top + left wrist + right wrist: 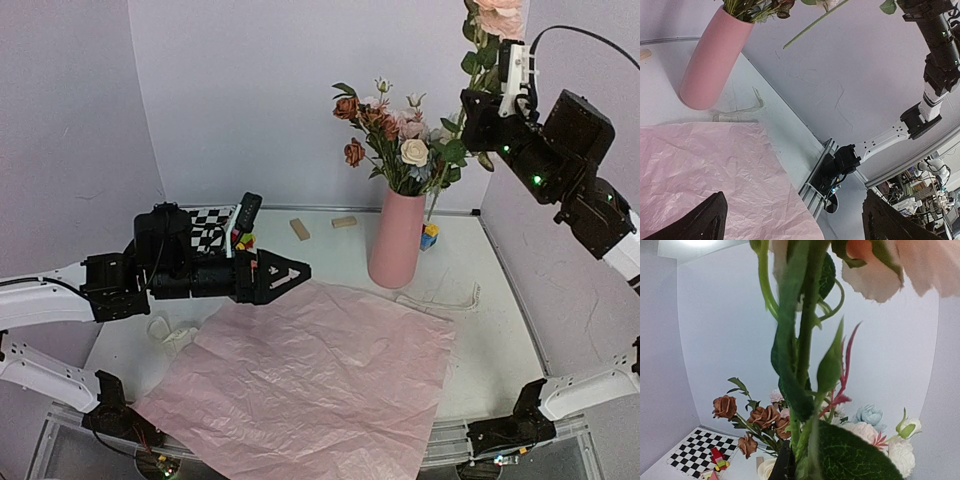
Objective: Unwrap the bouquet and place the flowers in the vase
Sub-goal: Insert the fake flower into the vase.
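Right claw (pixel 492 98) tight on one flower stem (pixel 807 325) up beside the vase (pixel 397 240) (left claw (pixel 300 273) wide over pink paper (pixel 320 380))

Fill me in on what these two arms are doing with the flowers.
The unwrapping is done: the pink paper sheet lies spread flat on the table. Most flowers stand in the pink vase. The right gripper is shut on one pink flower, held high to the right of the vase, its stem end not yet in the mouth. The left gripper hangs open and empty over the sheet's far edge.
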